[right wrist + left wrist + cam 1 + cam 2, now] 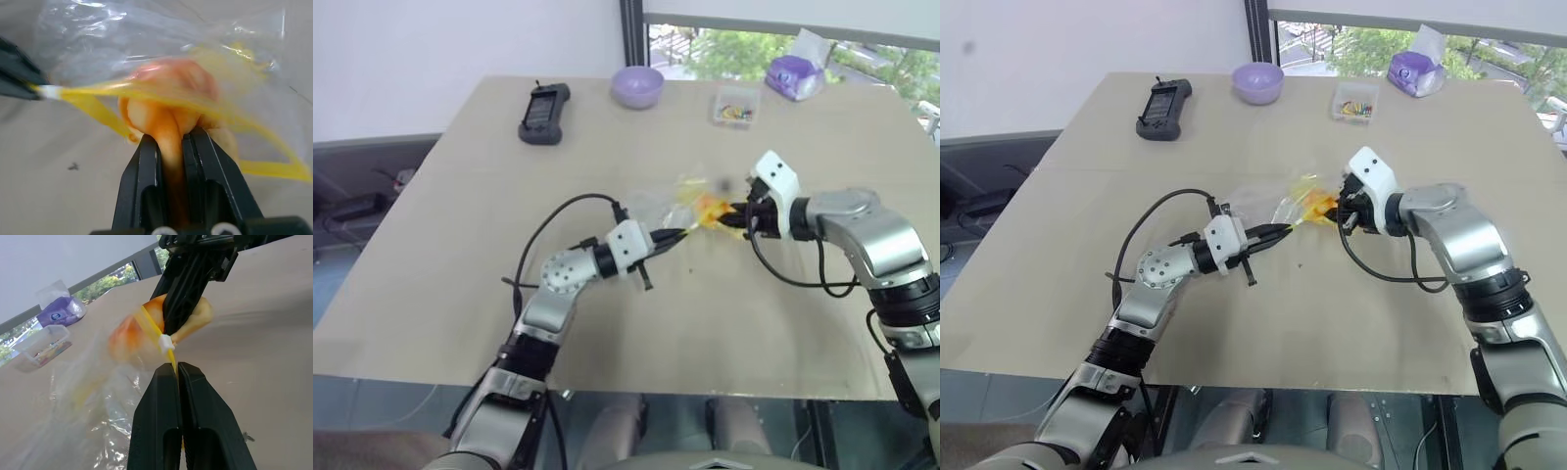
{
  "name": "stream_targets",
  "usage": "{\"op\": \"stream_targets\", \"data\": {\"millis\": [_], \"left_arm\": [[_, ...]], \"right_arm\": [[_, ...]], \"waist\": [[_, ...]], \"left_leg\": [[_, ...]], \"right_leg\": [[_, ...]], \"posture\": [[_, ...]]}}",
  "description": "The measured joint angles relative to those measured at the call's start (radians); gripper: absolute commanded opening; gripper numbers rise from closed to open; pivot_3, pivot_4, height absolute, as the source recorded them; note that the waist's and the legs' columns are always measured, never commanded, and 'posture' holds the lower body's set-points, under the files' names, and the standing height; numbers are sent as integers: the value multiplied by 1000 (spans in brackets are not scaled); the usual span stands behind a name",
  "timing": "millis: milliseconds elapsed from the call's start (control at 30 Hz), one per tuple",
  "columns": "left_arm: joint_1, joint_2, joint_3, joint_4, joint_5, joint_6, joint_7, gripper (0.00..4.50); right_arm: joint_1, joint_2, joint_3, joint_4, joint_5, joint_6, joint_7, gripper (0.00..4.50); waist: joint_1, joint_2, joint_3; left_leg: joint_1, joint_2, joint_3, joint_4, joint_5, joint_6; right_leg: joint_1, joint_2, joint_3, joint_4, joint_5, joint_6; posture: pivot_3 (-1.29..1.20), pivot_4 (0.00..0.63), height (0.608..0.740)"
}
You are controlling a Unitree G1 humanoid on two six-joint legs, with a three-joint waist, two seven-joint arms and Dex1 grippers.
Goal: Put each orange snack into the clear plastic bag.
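A: Right gripper (pixel 171 142)?
B: Clamped on the orange snack (pixel 168 98), mid-table, at the clear plastic bag (pixel 658 204) mouth.
A: Left gripper (pixel 177 369)?
B: At eight o'clock from the snack, pinching the bag's yellow zip strip (pixel 152 327).

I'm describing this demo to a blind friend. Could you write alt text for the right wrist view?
Two black fingers of the right gripper pinch a soft orange snack and push it into the mouth of the clear plastic bag, whose yellow zip strip stretches across the bun. The left gripper holds the strip's end, above a beige table.
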Motion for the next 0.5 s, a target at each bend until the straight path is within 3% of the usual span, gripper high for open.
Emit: {"op": "stream_targets", "data": {"millis": [200, 500], "left_arm": [[-1, -2, -1, 0, 0, -12, -19, 0], [-19, -12, -6, 0, -2, -25, -39, 0]], "right_arm": [[-16, 20, -51, -22, 89, 55, 44, 166], [-16, 73, -62, 11, 41, -25, -36, 166]], "waist": [[-6, 0, 0], [-2, 0, 0]], "left_leg": [[-1, 1, 0, -1, 0, 0], [-1, 0, 0, 0, 0, 0]], "right_leg": [[-1, 0, 0, 0, 0, 0], [-1, 0, 0, 0, 0, 0]], "posture": [[0, 150, 740], [0, 150, 740]]}}
